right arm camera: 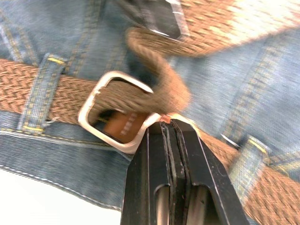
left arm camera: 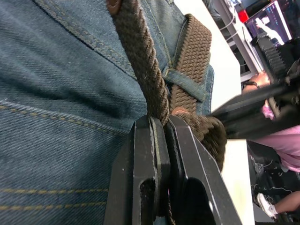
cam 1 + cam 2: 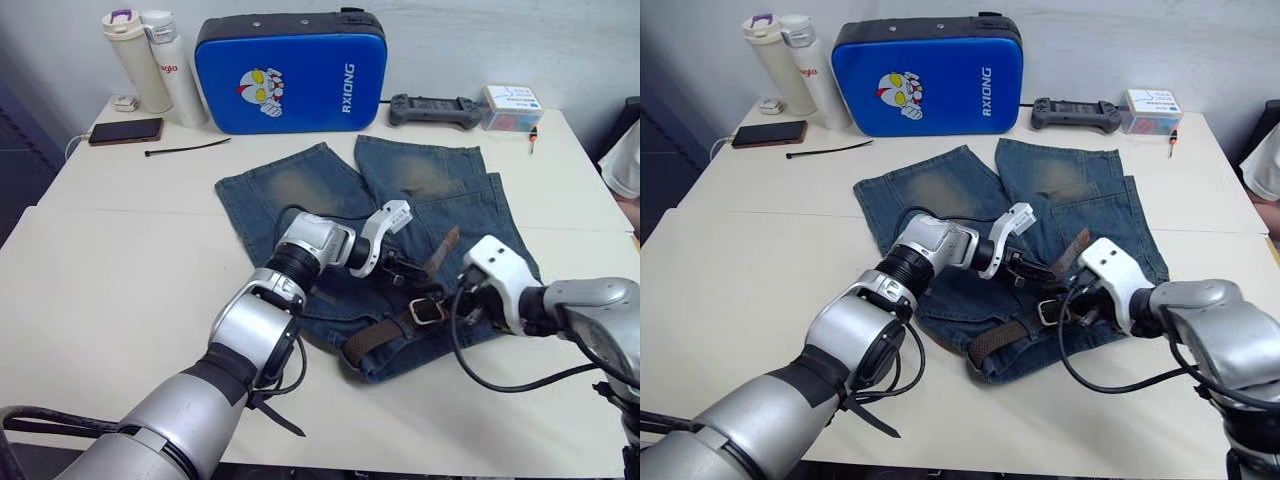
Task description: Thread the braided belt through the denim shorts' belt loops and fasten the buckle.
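The shorts (image 3: 400,215) lie flat on the tabletop (image 3: 120,260), with the belt (image 3: 375,338) already run along the waistband under a loop (image 1: 40,93). My left jaws (image 2: 159,126) are clamped on the belt's free end, and my right jaws (image 1: 169,124) are pinched on the rim of the buckle (image 1: 115,110). If I pull left too hard, the metal could slip from that thin hold, or the strap could back out of the frame before the pin catches.
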Tool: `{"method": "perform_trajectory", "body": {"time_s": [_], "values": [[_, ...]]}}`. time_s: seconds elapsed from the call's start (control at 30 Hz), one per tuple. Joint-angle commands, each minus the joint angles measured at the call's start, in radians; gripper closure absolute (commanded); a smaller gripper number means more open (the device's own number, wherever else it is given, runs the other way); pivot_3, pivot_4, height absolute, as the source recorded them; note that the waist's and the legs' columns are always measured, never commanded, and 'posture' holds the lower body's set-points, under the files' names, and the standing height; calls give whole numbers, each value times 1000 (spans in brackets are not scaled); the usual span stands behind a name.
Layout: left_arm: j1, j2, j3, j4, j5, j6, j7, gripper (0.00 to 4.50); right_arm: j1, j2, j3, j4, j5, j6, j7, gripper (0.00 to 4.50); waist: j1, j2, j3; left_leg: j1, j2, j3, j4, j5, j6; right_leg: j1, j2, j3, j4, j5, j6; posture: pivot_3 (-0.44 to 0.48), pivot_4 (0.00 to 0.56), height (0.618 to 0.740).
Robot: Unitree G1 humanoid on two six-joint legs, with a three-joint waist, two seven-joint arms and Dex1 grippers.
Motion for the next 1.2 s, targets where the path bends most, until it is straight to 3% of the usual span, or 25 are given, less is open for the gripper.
{"method": "perform_trajectory", "body": {"time_s": [0.03, 0.2, 0.3, 0.4, 0.5, 0.57, 0.63, 0.67, 0.87, 0.9, 0.97, 1.2], "values": [[1, -11, 0, -50, -8, 10, -13, 4500, 50, -31, -82, -26, 29, -10, -10, 4468, 0, 0, 0, 0, 0, 0, 0, 0, 0, 0, 0, 0, 0, 0, 0, 0, 150, 740], [-2, 0, 4, -70, -13, 14, -19, 4500, 118, -125, -110, -30, 31, -314, 70, 4468, -4, 0, 0, 0, 0, 2, 0, 0, 0, -1, 1, 1, 1, 0, 0, 0, 150, 740], [-6, 9, 0, -100, -16, 21, -29, 4500, 133, -147, -129, -87, 98, -392, 144, 4468, -6, 1, 0, 1, 0, 2, 0, 1, -1, -1, 2, 2, 1, 0, 0, 0, 150, 740], [-11, 20, -5, -136, -18, 30, -41, 4500, 134, -145, -154, -158, 186, -392, 179, 3545, -7, 1, 0, 1, 1, 2, 1, 1, -1, -1, 3, 2, 5, 0, 0, 0, 150, 740], [-12, 29, -6, -165, -22, 37, -46, 4500, 135, -168, -119, -227, 252, -401, 209, 2134, -5, 1, 0, 1, 1, 2, 3, 1, -1, -1, 3, 2, 6, 0, 0, 0, 150, 740], [-13, 33, -8, -174, -21, 36, -49, 4500, 128, -175, -30, -267, 228, -454, 190, 1124, -5, 1, 0, 1, 1, 2, 4, 1, -1, -1, 3, 2, 7, 0, 0, 0, 150, 740], [-16, 36, -12, -172, -15, 29, -48, 4500, 127, -212, 119, -279, 80, -605, 159, 136, -5, 1, 0, 1, 1, 2, 5, 1, -1, -1, 2, 2, 7, 0, 0, 0, 150, 740], [-16, 35, -13, -171, -14, 26, -47, 4500, 121, -216, 203, -250, -7, -682, 137, 57, -5, 1, 0, 0, 1, 2, 6, 1, 0, -1, 2, 2, 7, 0, 0, 0, 150, 740], [-6, 32, -26, -181, -11, 24, -39, 4500, 87, -186, 434, -88, -253, -909, 91, 57, -9, 1, 0, 0, 1, 2, 8, 1, 0, -1, 2, 2, 8, 0, 0, 0, 150, 740], [-5, 32, -29, -184, -9, 23, -37, 4500, 82, -176, 454, -60, -275, -929, 90, 291, -10, 1, 0, 0, 1, 2, 9, 1, 0, -1, 2, 2, 9, 0, 0, 0, 150, 740], [-2, 33, -33, -190, -7, 24, -33, 4500, 76, -153, 476, -22, -300, -959, 93, 856, -11, 1, 0, 0, 1, 2, 10, 1, 0, -1, 2, 2, 10, 0, 0, 0, 150, 740], [-6, 56, -43, -204, 0, 22, -29, 4500, 2, 17, 508, 78, -308, -1065, 96, 4287, -29, 1, 0, 0, 1, 2, 12, 1, 0, -1, 3, 2, 12, 0, 0, 0, 150, 740]]}}
